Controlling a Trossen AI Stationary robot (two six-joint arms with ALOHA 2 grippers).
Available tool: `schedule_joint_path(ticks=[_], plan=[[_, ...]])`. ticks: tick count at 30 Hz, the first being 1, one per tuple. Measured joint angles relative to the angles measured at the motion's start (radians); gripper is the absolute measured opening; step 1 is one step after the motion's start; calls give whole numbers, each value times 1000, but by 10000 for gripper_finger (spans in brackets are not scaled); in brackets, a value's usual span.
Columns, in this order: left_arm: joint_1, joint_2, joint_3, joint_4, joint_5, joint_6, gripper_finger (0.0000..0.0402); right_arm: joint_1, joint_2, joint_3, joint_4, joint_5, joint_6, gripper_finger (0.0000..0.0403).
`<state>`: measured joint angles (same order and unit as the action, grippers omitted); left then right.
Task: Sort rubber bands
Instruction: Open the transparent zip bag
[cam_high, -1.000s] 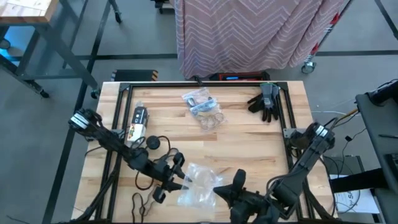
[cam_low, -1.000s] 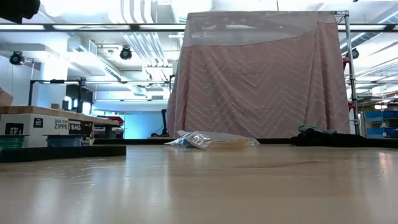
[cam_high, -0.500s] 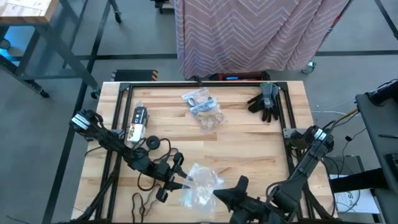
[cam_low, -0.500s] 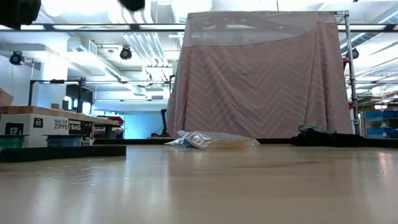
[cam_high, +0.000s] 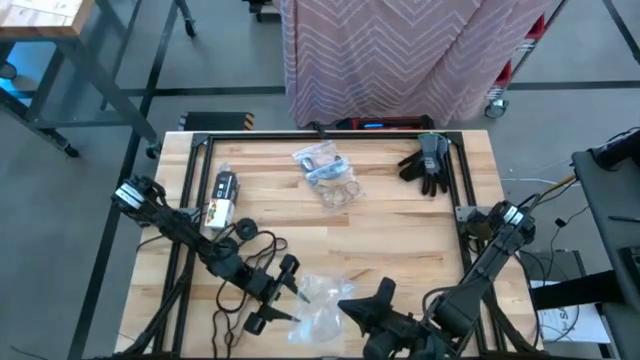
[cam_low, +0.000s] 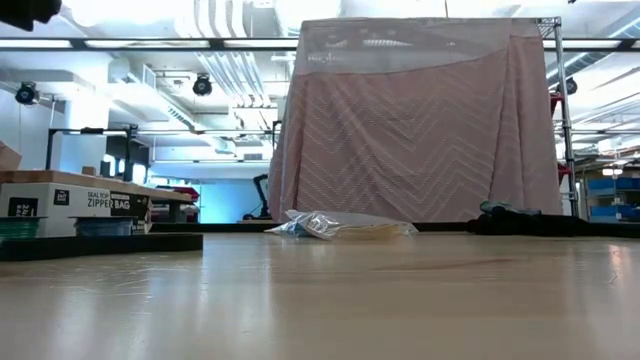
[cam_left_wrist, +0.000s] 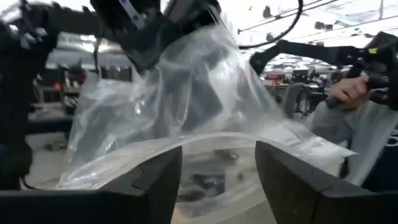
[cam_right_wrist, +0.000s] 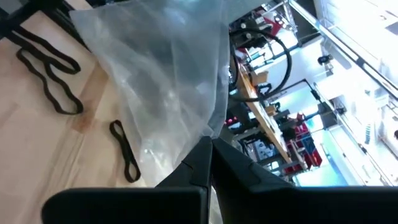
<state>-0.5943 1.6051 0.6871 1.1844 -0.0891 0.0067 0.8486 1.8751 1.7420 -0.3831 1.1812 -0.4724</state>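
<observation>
Since a second ago the left gripper (cam_high: 288, 303) has spread apart at the clear plastic bag (cam_high: 322, 307); the right gripper (cam_right_wrist: 210, 144) pinches that bag's edge; black rubber bands (cam_right_wrist: 50, 82) lie beside it; another bag (cam_high: 328, 172) and gloves (cam_high: 427, 165) sit far off.

A pale wooden table (cam_high: 400, 240) edged by a black frame carries everything. On the high view's clock face, one clear bag holding bands (cam_high: 328, 172) lies at twelve, dark gloves (cam_high: 428, 163) at one, and a small labelled black device (cam_high: 220, 197) at ten. A crumpled clear plastic bag (cam_high: 322, 306) sits at six, with loose black rubber bands (cam_high: 226, 326) on the wood at seven
</observation>
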Motion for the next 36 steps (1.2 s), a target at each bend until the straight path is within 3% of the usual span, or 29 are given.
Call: schedule_joint_path(ticks=[10, 20, 23, 26, 29, 36], plan=[[-1, -21, 5, 64, -85, 100, 170, 15, 0, 0, -1, -2, 28, 0], [-49, -31, 5, 21, -90, 202, 214, 3, 0, 0, -8, -1, 92, 0], [-74, -31, 5, -21, -170, 325, 227, 1, 0, 0, -8, -1, 102, 0], [-97, -29, 5, -53, -254, 542, 230, -4, -2, 0, -1, -1, 123, 0], [-106, -30, 5, -40, -284, 699, 226, -12, -4, 0, -1, -3, 166, 0], [-106, -30, 5, -42, -388, 774, 187, -43, -4, 0, -6, -58, 315, 0]])
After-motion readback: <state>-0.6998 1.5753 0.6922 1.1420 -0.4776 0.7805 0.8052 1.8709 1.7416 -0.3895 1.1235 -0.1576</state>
